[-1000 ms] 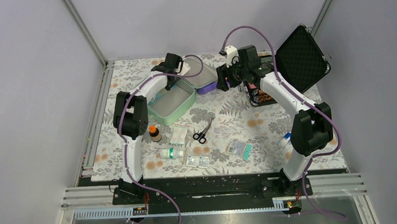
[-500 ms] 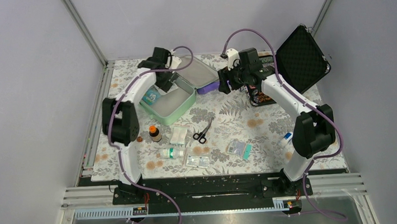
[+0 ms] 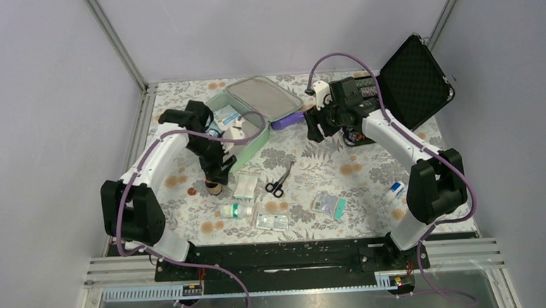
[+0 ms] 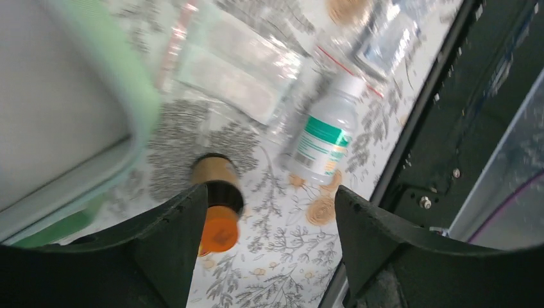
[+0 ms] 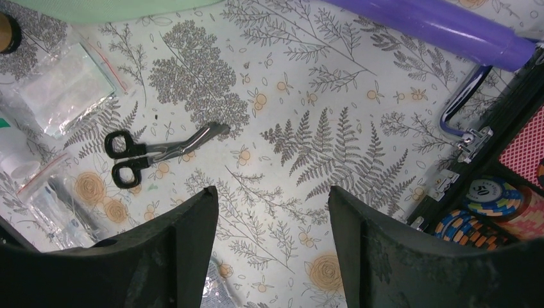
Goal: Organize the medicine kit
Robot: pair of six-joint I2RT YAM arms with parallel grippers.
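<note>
Beside the medicine kit: left gripper apart, amber bottle off-centre in its gap. Closing, I may topple it. Right gripper apart, empty.

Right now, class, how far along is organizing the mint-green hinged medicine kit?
Done: two blue-and-white packets lie in the open mint-green hinged medicine kit. In hand: nothing; the open left gripper hovers over the orange-capped brown bottle. Left: that bottle, black-handled scissors, green-labelled white bottle and clear sachets on the floral mat.
</note>
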